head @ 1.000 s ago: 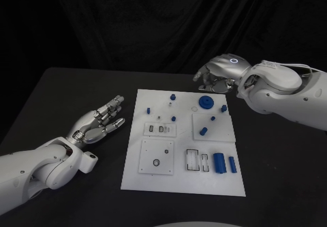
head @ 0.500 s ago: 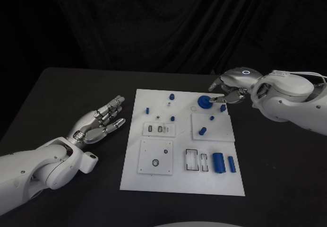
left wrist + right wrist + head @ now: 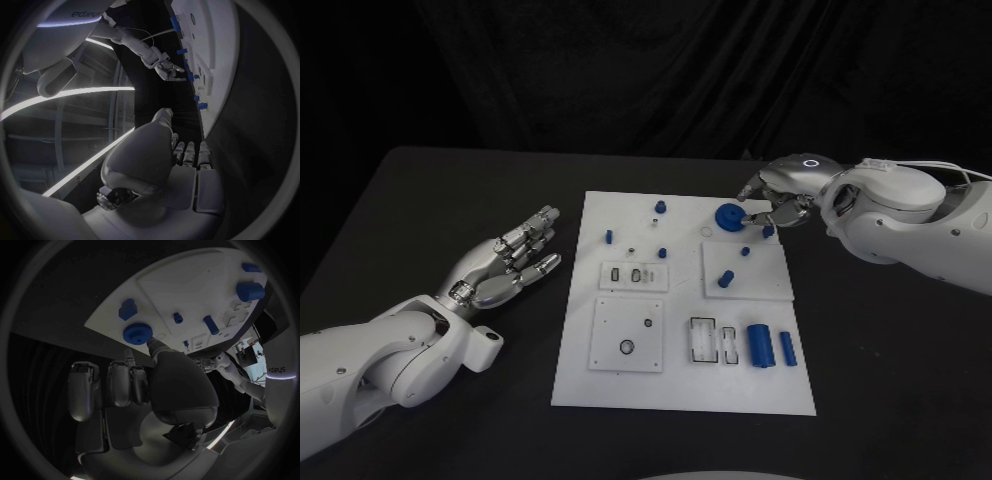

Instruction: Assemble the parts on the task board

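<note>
Blue parts (image 3: 762,344): approx 10; white task board (image 3: 681,385): 1.

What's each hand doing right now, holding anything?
Left hand: open, holding nothing, resting beside the board.
Right hand: at the blue knob; cannot tell if it grips it.

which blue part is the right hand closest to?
The round, wide blue gear at the task board's far edge; right hand fingers reach its rim. Other parts are slimmer pegs.

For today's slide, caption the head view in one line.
Right hand reaches the blue round part on the task board.
</note>
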